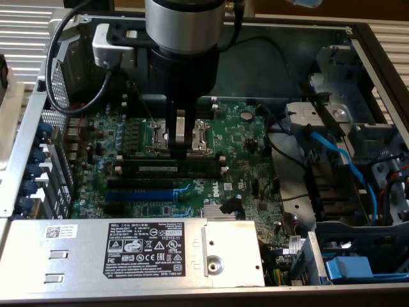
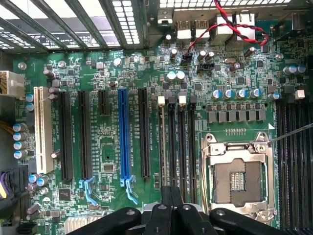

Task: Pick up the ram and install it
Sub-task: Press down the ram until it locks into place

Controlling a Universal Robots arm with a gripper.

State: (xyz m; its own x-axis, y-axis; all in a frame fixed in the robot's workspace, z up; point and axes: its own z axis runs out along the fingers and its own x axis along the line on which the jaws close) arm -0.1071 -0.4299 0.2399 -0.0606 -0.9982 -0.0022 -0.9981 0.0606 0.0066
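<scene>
Over the memory slots: fingers shut, tips down at the ram

On the green motherboard (image 1: 249,144) we see the ram (image 1: 153,168) standing on edge along the row of memory slots, between the processor socket (image 1: 199,135) and the blue slot (image 1: 137,195). Its white label faces the camera. We cannot tell whether it is fully seated or just resting in the slot.

Handling, as we judge it:
- Light, thin and stiff, so it will not flex much.
- Fragile: chips on the faces and contacts on the lower edge.
- Slim faces could slip or tip in a loose pinch.
- Best hold is across the two flat faces near the middle of the top edge, which keeps it level and clear of the end clips.
- Any push should go straight down on the top edge.

In the exterior view the gripper (image 1: 181,151) comes straight down over the middle of the ram. Its fingers (image 1: 181,131) are pressed together with no gap that we can see. The tips sit at the ram's top edge, touching or just above; we cannot tell which. We see nothing pinched between them.

In the wrist view the gripper (image 2: 171,210) points at the black memory slots (image 2: 176,147), beside the open socket (image 2: 239,171).
</scene>
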